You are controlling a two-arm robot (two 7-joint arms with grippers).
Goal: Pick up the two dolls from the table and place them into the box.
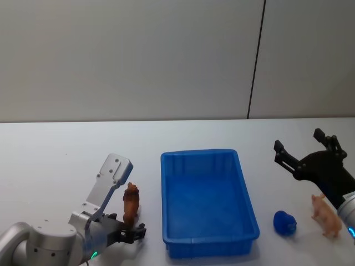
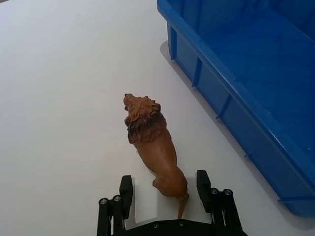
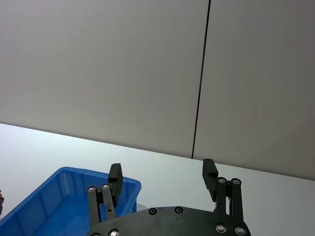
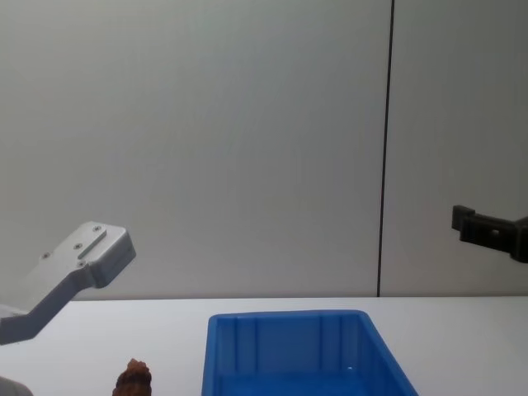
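The reddish-brown doll, a lion figure, stands upright on the white table just left of the blue box. My left gripper is low at the doll's near side. In the left wrist view the left gripper is open, its fingers on either side of the doll's hindquarters, not pressing it. The pale pink doll stands at the right of the box. Above and behind it, my right gripper hangs open and holds nothing. The box holds nothing.
A small dark blue object lies on the table between the box and the pink doll. A grey wall with a dark vertical seam rises behind the table's far edge. Bare tabletop stretches to the left of the lion doll.
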